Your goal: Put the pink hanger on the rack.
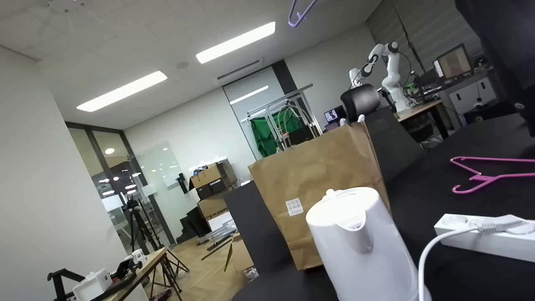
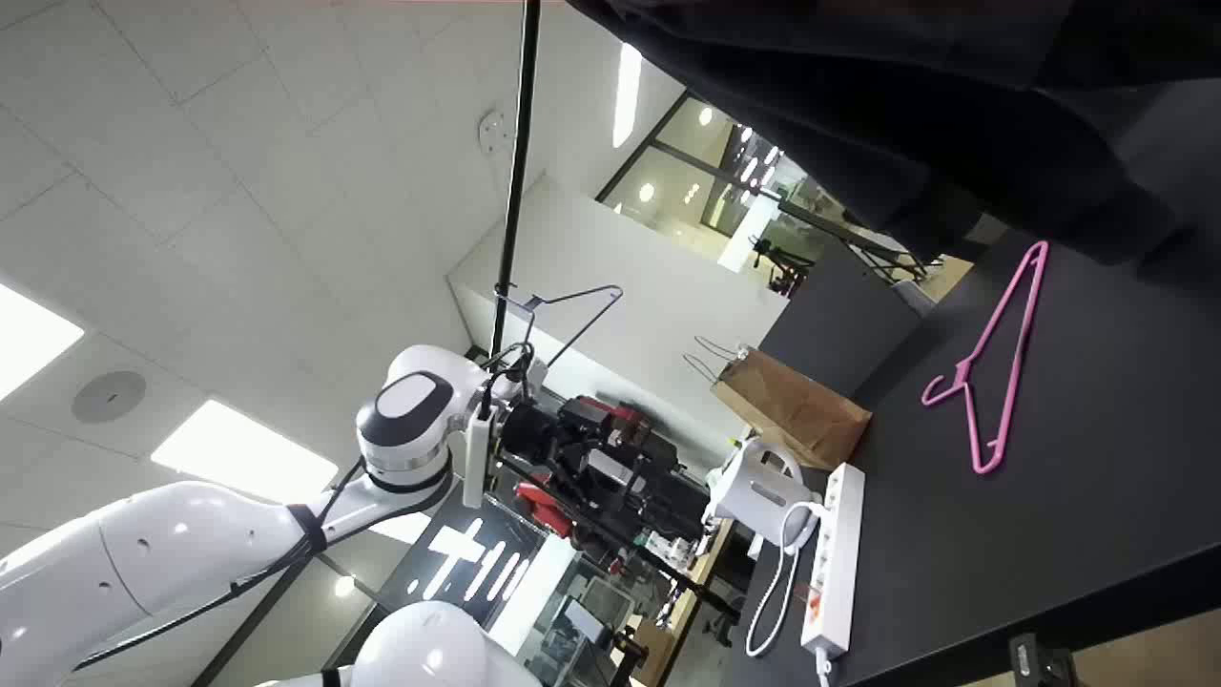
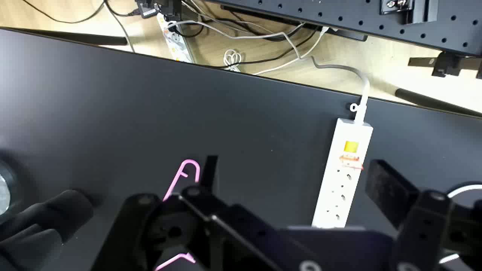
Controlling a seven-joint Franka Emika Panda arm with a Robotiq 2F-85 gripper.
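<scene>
The thin pink hanger (image 2: pixel 1011 367) lies flat on the black table, its hook toward the power strip. In an exterior view its hook end (image 1: pixel 485 177) shows and the rest runs out of frame. In the wrist view parts of the pink hanger (image 3: pixel 175 184) show, and my left finger hides much of it. My gripper (image 3: pixel 297 175) is open, its fingers wide apart with nothing between them, above the table. In an exterior view the gripper (image 2: pixel 682 501) is off to the hanger's side, apart from it. A black pole (image 2: pixel 518 162), seemingly the rack, carries a dark-looking hanger (image 2: pixel 577 296).
A white power strip (image 3: pixel 340 180) lies on the table. A white jug (image 1: pixel 359 242) and a brown paper bag (image 1: pixel 317 167) stand beside it. A purple hanger (image 1: pixel 297 19) hangs at the top edge. Someone in dark clothing (image 2: pixel 906 114) is close to the table.
</scene>
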